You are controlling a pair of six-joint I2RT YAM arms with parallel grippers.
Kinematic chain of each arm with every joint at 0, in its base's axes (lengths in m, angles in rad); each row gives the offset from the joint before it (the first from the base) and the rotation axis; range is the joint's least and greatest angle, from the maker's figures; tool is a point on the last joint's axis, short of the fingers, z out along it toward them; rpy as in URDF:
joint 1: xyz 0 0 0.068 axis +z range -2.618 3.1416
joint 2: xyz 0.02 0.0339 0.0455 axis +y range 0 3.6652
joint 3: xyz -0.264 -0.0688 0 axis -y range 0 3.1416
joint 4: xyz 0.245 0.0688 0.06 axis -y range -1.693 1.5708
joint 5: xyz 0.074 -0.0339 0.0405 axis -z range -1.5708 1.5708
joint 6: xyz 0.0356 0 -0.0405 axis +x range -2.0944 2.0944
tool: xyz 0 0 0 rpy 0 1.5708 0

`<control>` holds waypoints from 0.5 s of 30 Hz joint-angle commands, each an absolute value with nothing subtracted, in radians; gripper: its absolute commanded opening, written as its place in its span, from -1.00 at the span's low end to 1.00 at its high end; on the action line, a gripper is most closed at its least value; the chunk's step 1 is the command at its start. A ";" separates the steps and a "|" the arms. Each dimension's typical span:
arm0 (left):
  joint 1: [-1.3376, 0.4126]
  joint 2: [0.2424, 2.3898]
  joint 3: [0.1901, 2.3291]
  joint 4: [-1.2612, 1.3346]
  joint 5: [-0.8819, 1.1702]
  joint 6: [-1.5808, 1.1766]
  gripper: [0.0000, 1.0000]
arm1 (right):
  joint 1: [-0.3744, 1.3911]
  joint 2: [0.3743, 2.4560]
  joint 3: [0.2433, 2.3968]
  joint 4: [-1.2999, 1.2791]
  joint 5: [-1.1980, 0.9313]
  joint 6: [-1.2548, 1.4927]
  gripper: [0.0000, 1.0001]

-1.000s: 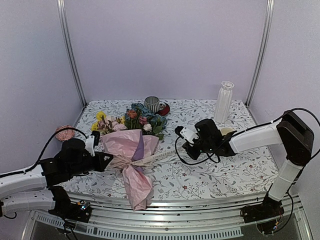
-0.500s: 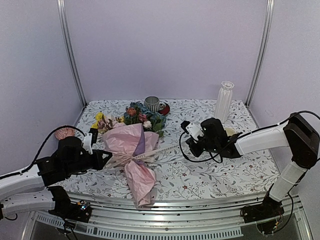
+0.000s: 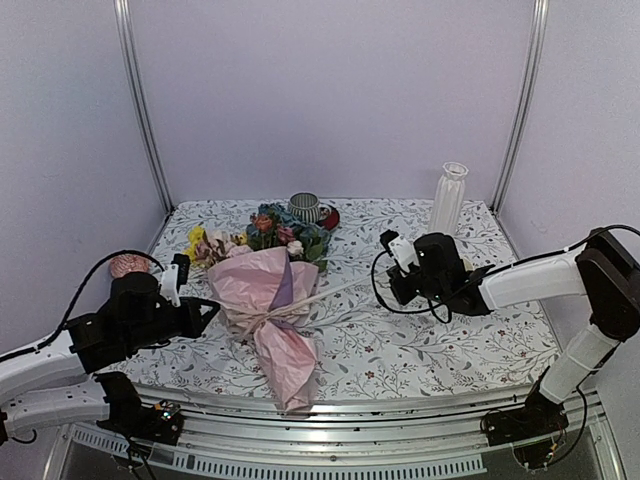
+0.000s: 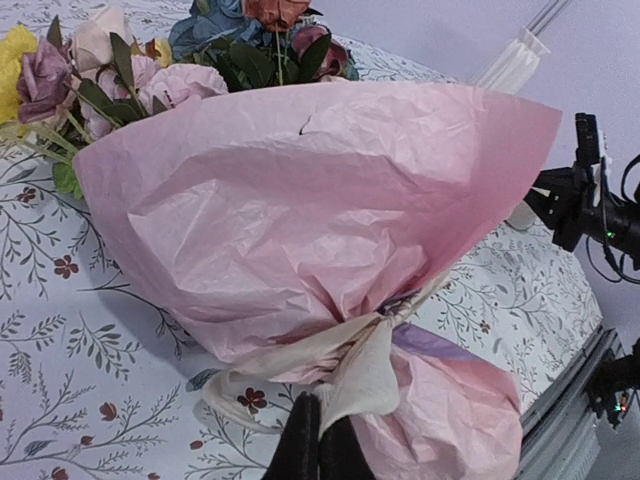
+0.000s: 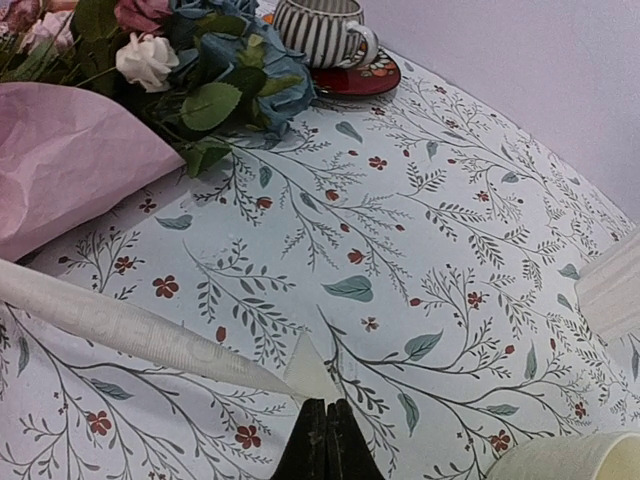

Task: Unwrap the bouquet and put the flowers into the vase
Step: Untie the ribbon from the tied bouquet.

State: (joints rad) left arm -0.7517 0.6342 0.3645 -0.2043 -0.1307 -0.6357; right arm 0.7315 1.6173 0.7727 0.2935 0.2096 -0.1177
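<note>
The vase (image 3: 448, 203) stood upright near the far right corner of the table (image 3: 480, 340), well apart from the bouquet (image 3: 265, 300). All the flowers (image 3: 262, 238) were inside the pink paper wrap, with their heads pointing to the far side. The bouquet lay flat on the left half of the table. A striped cup (image 3: 304, 207) sat on a red saucer (image 3: 329, 217) just behind the blooms; what was in it could not be seen. In the right wrist view, the pale rim of a mug (image 5: 570, 462) appeared at the lower corner.

The left arm lay low and reached in from the left side. The left gripper (image 3: 205, 312) was just beside the waist of the bouquet, and its fingers (image 4: 318, 450) were pressed together on one end of the ribbon (image 4: 365, 380), close to the knot. The right arm stretched across from the right. The right gripper (image 3: 390, 285) was pinched tight on the other end of the ribbon, which ran as a long straight strip from the knot to it, above the cloth.

The tail of the paper reached the near edge of the table. Between the bouquet and the right gripper there was bare cloth, crossed only by the ribbon. There was also bare cloth in front of the right arm.
</note>
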 commanded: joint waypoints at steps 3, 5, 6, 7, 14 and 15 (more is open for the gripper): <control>-0.737 0.606 0.418 -0.259 -0.221 -0.652 -1.00 | 0.692 1.591 0.752 0.313 0.301 -0.058 -0.96; -0.736 0.601 0.423 -0.265 -0.232 -0.649 -1.00 | 0.693 1.591 0.752 0.313 0.300 -0.055 -0.96; -0.736 0.601 0.425 -0.267 -0.232 -0.645 -1.00 | 0.692 1.589 0.753 0.314 0.307 -0.056 -0.96; -0.734 0.603 0.427 -0.268 -0.232 -0.642 -1.00 | 0.692 1.589 0.753 0.314 0.316 -0.055 -0.96; -0.733 0.587 0.428 -0.272 -0.243 -0.644 -1.00 | 0.676 1.578 0.739 0.320 0.370 -0.034 -0.96; -0.733 0.579 0.429 -0.274 -0.243 -0.645 -1.00 | 0.674 1.575 0.737 0.323 0.371 -0.031 -0.96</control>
